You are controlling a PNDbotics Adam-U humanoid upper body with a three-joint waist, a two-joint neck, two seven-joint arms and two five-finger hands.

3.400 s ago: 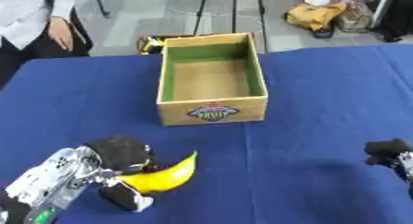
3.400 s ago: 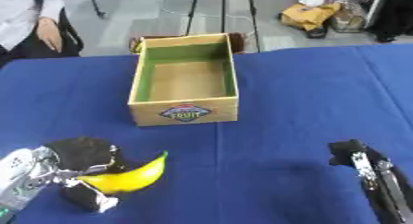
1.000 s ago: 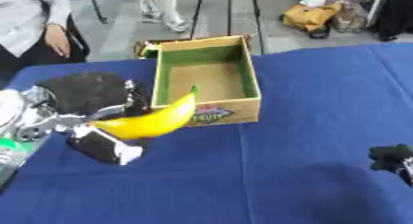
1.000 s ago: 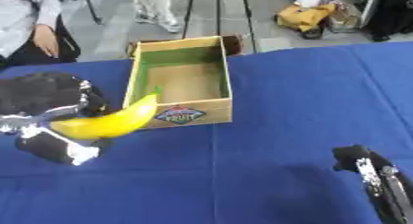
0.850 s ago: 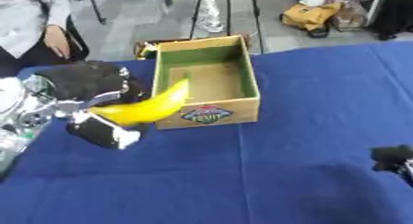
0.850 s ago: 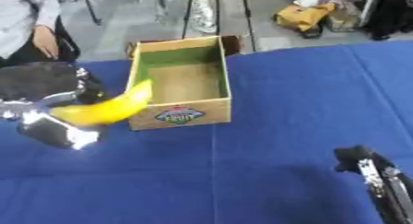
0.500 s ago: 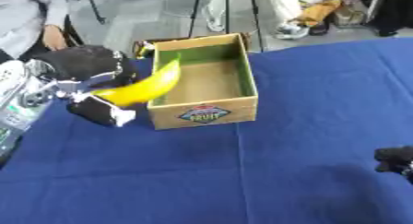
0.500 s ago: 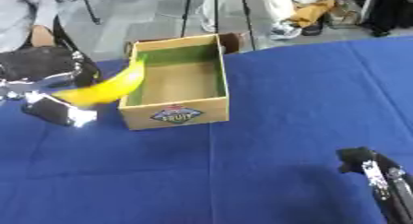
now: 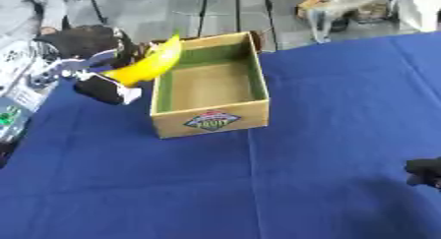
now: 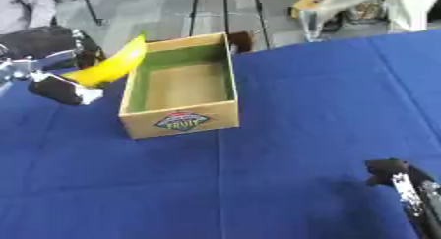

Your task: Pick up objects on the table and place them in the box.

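left fingers (image 9: 102,88) gripping banana (image 9: 148,65) beside box (image 9: 209,120), right hand (image 10: 392,175) unclear

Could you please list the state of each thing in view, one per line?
banana: held up off the table, tilted, at the box's left wall
box: open on top, nothing inside, upright on the cloth
left hand: fingers curled round the banana
right hand: low at the right edge, holding nothing

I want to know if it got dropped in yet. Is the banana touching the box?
Cannot tell. In the left eye view the banana, held in the left robot hand, overlaps the box wall's left edge, but neither view shows contact or a gap plainly.
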